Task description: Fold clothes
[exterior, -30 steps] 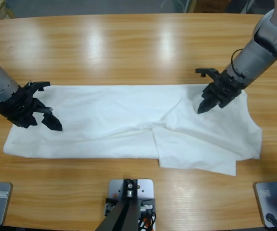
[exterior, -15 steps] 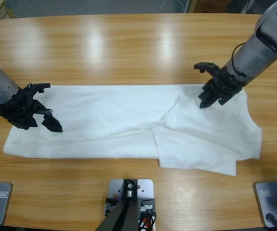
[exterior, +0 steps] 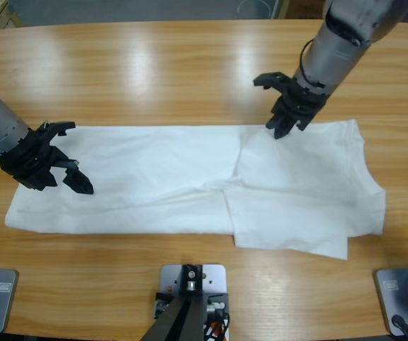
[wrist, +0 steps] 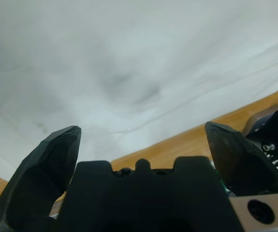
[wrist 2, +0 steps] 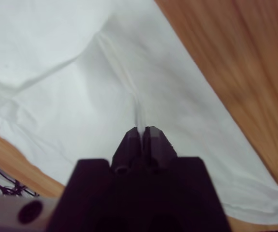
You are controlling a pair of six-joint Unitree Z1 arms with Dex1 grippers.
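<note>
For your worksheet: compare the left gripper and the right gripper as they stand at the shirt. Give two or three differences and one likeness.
The left gripper has its jaws spread wide and grips nothing; the right gripper is shut on a ridge of the shirt. The left gripper is over the shirt's left end, while the right gripper is at its far edge, right of the middle. Both are black, two-jawed and point down at the same white shirt.

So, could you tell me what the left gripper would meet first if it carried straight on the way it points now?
Most likely the white T-shirt: it fills the left wrist view ahead of the open left gripper, with nothing between. Depth is hard to judge, but cloth comes before the table.
</note>
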